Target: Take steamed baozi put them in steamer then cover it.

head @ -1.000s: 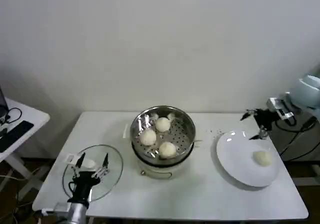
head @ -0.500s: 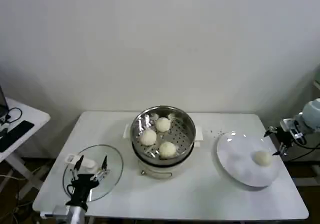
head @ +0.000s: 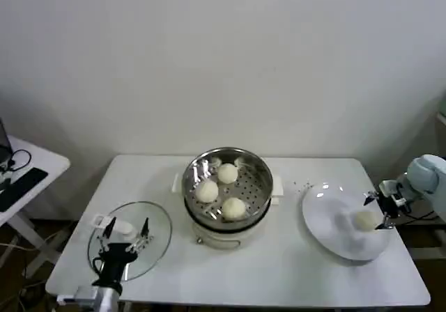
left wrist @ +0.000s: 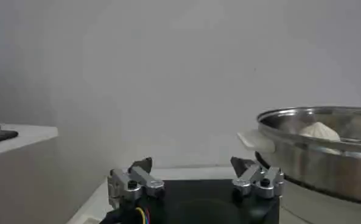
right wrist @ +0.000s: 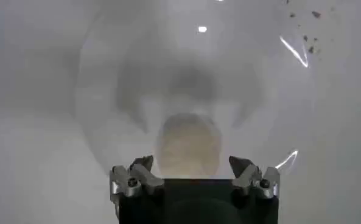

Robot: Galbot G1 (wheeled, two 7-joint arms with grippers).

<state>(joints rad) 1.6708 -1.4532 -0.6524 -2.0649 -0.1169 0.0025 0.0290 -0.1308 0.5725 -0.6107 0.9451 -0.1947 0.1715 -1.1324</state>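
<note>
Head view: the white table [head: 279,270] carries the stainless steamer [head: 228,195] at its middle, three steamed baozi [head: 233,207] lying on its perforated tray. To the right sits the white plate [head: 334,232] with one more bun [head: 365,219] near its right rim. The glass lid [head: 159,228] lies flat at the table's left front. The right gripper [head: 380,210] hangs at the plate's right edge, fingers spread on either side of that bun. The left gripper [head: 125,234] hovers over the lid, fingers apart.
</note>
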